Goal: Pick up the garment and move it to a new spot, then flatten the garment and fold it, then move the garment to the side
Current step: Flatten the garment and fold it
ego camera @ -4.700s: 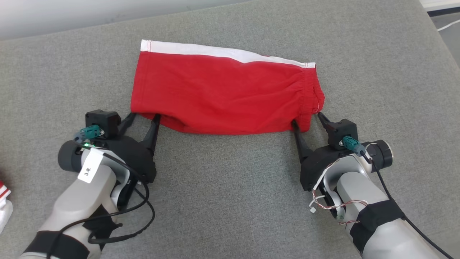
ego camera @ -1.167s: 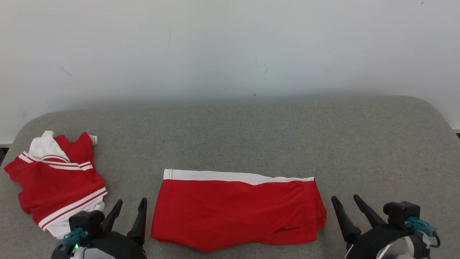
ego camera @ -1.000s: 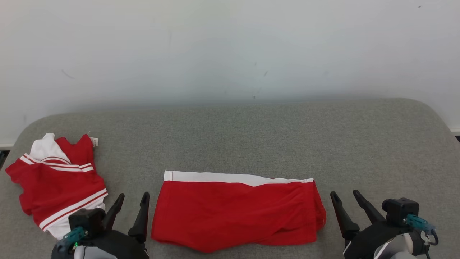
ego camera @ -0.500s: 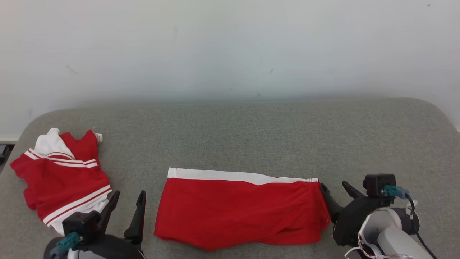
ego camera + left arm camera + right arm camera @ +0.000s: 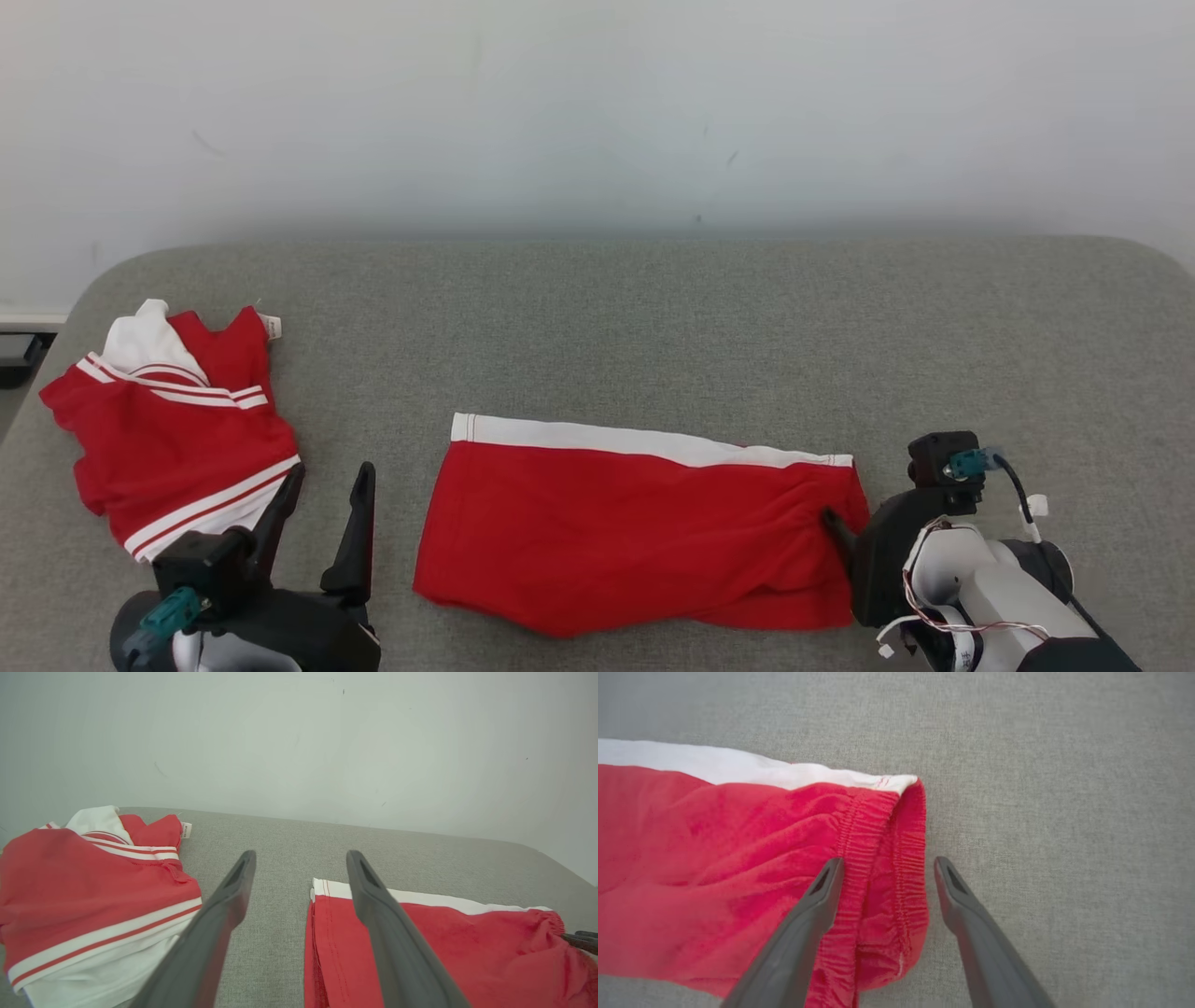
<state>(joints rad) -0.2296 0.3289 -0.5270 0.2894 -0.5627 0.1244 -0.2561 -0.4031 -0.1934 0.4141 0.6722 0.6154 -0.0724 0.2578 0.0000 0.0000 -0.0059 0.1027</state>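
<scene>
While the folded red garment (image 5: pixel 635 532) lies flat on the grey counter (image 5: pixel 653 308), the head view puts the left claw (image 5: pixel 330 471) spread and empty just beside its left end, a red-and-white top (image 5: pixel 173 439) farther left, and the right claw (image 5: pixel 840 523) reaching onto its right end. Along the left wrist view, the left claw (image 5: pixel 301 856) points between the two cloths, gripping nothing. Through the right wrist view, the right claw (image 5: pixel 888 862) is released, one finger over the elastic waistband (image 5: pixel 873 826), the other over bare counter, straddling the edge. Folding seems in hand; next it likely must lower and pinch that waistband through all layers. Half a second earlier this claw stood just off the garment's end; the left one was already beside the other end.
</scene>
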